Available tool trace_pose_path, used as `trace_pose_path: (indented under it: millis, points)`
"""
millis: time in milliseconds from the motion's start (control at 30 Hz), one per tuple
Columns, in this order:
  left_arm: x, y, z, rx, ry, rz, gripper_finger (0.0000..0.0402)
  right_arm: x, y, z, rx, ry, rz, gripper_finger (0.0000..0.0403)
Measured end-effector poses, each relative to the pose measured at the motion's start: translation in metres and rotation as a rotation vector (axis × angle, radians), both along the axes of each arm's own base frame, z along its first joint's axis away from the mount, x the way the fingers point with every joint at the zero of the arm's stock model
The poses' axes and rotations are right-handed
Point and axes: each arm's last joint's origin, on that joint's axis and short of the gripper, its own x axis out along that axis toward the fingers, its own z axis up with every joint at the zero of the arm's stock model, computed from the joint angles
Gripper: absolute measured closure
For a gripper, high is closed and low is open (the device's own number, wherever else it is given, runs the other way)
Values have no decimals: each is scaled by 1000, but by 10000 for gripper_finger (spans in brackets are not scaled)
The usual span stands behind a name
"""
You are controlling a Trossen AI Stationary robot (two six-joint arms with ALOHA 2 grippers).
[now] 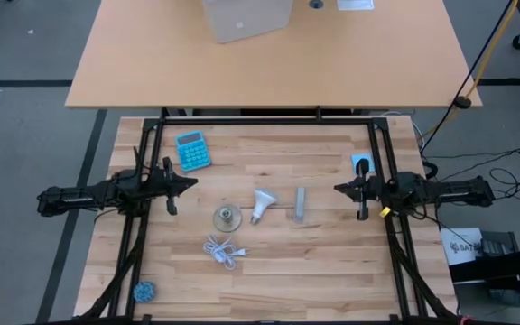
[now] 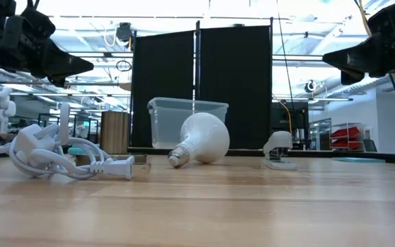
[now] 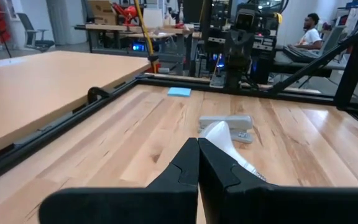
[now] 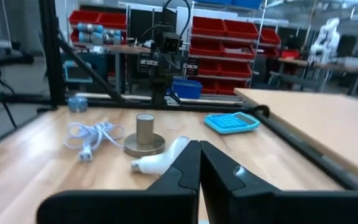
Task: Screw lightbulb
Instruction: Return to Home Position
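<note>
The white lightbulb (image 1: pixel 261 204) lies on its side at the middle of the wooden table, its silvery screw base (image 2: pixel 177 158) pointing toward the round metal socket (image 1: pixel 227 218). The socket's white cord (image 1: pixel 222 250) is coiled nearer the front edge. My left gripper (image 1: pixel 191 182) is shut and level above the table's left side, pointing at the centre. My right gripper (image 1: pixel 339 189) is shut and level above the right side, facing it. Both stand well clear of the bulb, which also shows beyond the fingertips in the right wrist view (image 4: pixel 160 158).
A small grey bar (image 1: pixel 301 204) lies right of the bulb. A blue calculator (image 1: pixel 192 150) sits at the far left, a blue note (image 1: pixel 360 163) at the far right, a blue ball (image 1: pixel 143 291) at the near left corner. A black frame (image 1: pixel 269 120) rims the table.
</note>
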Motion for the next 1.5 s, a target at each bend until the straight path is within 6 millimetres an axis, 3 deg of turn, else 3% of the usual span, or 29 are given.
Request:
trace_pose_path:
  millis: [1500]
  points:
    - [0, 0, 0, 1, 1, 0, 401, 0, 0, 0, 59, -3, 1, 403]
